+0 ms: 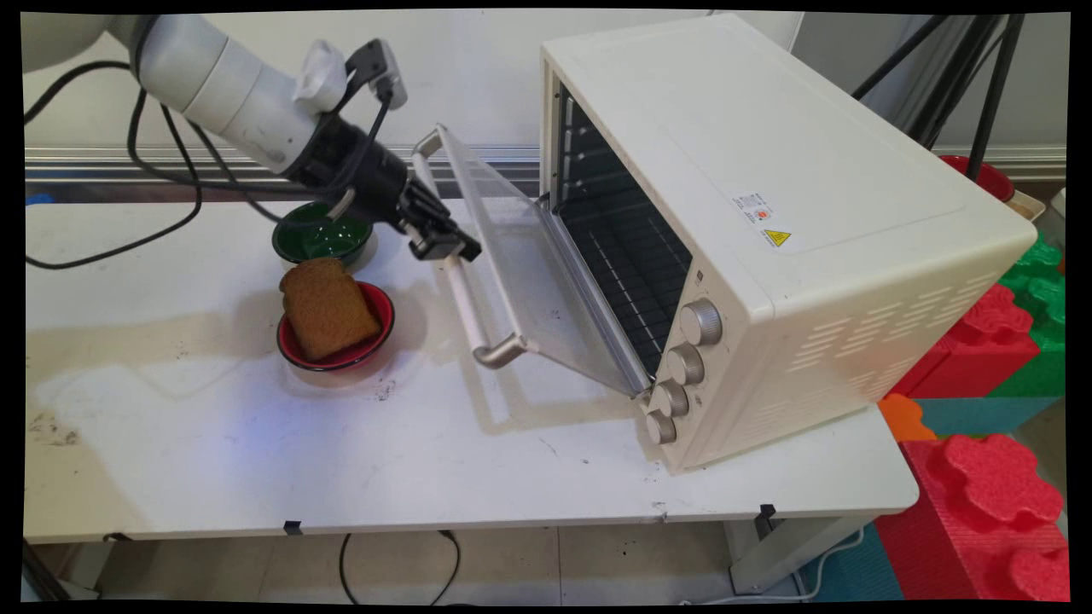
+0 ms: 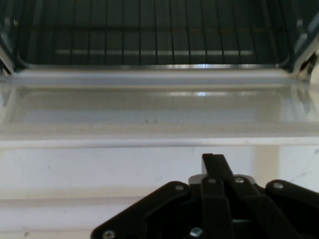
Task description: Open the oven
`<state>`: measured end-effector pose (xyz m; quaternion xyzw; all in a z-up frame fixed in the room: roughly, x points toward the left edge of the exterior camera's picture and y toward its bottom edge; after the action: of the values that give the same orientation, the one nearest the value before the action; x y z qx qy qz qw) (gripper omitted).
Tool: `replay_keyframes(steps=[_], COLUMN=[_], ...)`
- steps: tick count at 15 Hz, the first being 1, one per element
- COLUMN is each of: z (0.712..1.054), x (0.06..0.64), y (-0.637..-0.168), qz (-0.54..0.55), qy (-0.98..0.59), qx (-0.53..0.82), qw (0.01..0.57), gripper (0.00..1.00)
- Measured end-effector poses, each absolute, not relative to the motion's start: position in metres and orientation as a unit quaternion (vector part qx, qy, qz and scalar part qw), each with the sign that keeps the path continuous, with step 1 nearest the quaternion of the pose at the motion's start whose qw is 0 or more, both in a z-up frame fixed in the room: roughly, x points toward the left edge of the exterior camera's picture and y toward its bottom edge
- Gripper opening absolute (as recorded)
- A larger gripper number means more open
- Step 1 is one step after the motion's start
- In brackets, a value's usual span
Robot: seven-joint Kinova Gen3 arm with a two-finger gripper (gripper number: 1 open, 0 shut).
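Now we see the hand (image 1: 445,247) closed, fingers together, pressing the handle (image 1: 465,303) of the toaster oven (image 1: 768,230)'s half-lowered door (image 1: 520,256); toast (image 1: 327,307) waits in a red bowl (image 1: 375,337).

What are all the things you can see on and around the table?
Toaster oven: one, cream, table's right side, door hanging open with handle toward the bowls.
Oven rack: one, dark wire, inside the oven.
Knobs: four, silver, oven's front corner.
Red bowl: one, left of the door.
Toast slice: one, brown, leaning in the red bowl.
Green bowl: one, behind the red bowl.
Foam blocks: several, red, green, orange, right of the table.
Table: one, white.
Hand: one, black, shut, at the door handle.
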<state>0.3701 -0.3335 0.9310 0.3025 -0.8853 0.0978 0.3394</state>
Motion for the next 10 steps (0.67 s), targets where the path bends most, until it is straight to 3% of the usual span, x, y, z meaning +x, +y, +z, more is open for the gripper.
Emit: replay_keyframes(steps=[10], z=[0.888], x=[0.386], y=[-0.322], qz=[0.082], qy=[-0.899], qx=[0.298], qw=[0.31], gripper=[0.0])
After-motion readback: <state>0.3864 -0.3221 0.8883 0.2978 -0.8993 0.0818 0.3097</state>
